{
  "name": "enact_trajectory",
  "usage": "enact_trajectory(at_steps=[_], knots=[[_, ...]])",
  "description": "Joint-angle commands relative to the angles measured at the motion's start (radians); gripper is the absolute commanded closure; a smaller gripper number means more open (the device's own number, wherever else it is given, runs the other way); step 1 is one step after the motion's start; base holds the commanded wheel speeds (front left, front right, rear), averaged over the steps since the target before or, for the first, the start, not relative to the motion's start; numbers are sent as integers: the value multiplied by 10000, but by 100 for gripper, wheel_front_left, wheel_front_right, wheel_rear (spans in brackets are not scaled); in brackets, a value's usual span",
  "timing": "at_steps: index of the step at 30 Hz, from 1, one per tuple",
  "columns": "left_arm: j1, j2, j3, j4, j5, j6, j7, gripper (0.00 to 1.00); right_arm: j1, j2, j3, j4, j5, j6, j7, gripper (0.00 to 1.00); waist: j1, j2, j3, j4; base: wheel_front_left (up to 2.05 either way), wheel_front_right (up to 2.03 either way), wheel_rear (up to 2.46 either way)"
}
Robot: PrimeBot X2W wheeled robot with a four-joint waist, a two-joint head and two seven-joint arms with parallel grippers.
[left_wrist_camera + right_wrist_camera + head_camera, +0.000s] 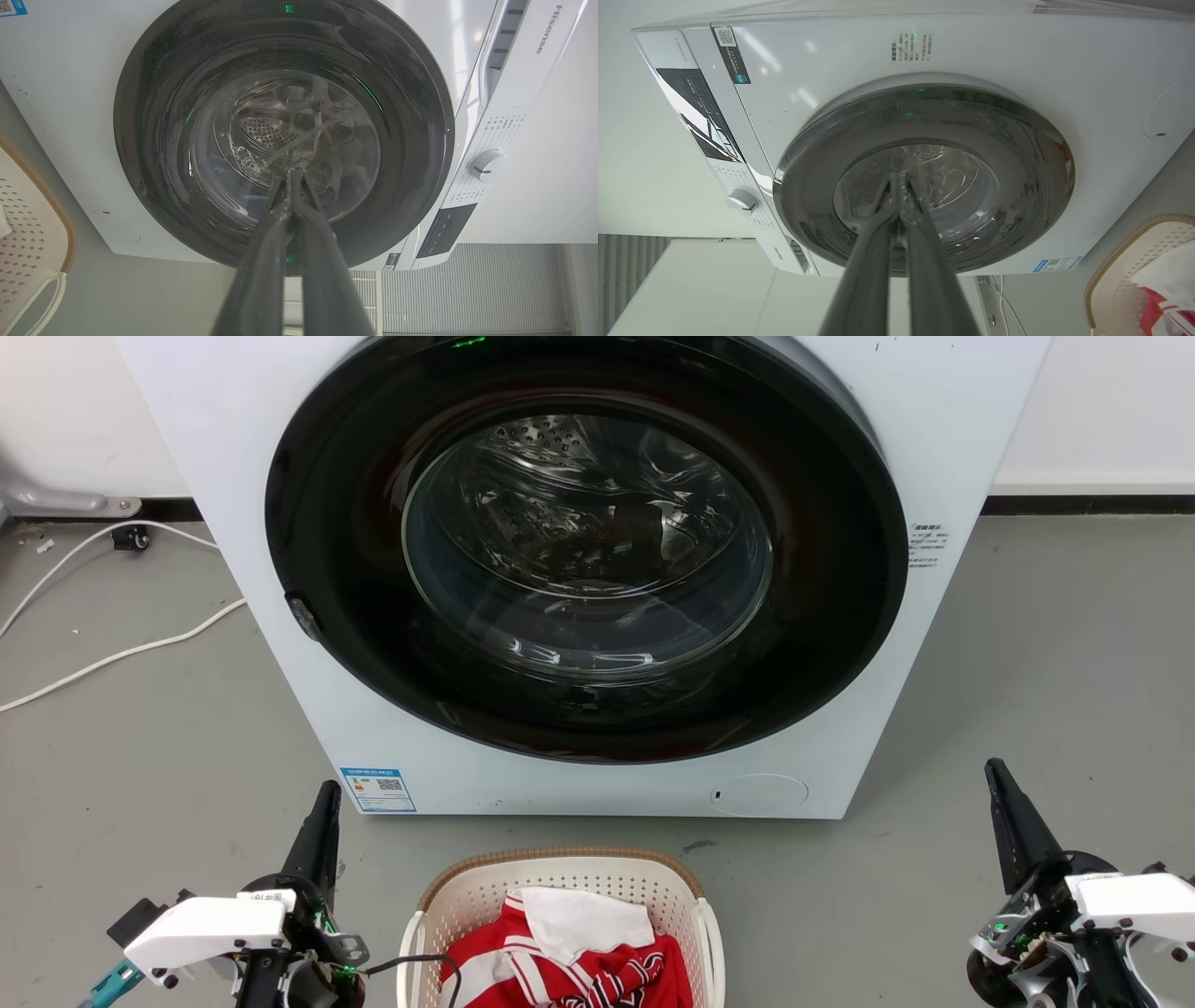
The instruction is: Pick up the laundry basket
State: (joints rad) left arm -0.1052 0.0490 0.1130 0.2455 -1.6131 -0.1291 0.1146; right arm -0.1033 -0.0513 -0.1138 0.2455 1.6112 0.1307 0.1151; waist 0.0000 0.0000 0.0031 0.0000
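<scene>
I am keeping my left gripper [327, 798] and right gripper [997, 782] clenched on nothing, one on each side of the laundry basket [560, 882]. It is sitting on the grey floor [140, 775] before the white washing machine [233, 448], carrying red-and-white clothes [579, 961]. A white cable [121, 653] is trailing along the floor at my left.

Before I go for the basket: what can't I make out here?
Laundry basket: near half cut off by the head view's bottom edge.
Its floor: hidden under red-and-white clothes, head view.
Blue sticker: print too small, head view.
Inside the drum: blurred by door glass reflections, all views.
</scene>
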Motion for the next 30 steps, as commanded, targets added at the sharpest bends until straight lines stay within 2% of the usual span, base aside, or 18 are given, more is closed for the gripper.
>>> enact_trajectory(at_steps=[1,30], knots=[[-76,24,23,1,0,-41,19,100,-111,18,2,8,32,0,6,100,0,0,0,0,0,0,0],[-76,24,23,1,1,-41,19,100,-112,18,3,8,32,0,5,100,0,0,0,0,0,0,0]])
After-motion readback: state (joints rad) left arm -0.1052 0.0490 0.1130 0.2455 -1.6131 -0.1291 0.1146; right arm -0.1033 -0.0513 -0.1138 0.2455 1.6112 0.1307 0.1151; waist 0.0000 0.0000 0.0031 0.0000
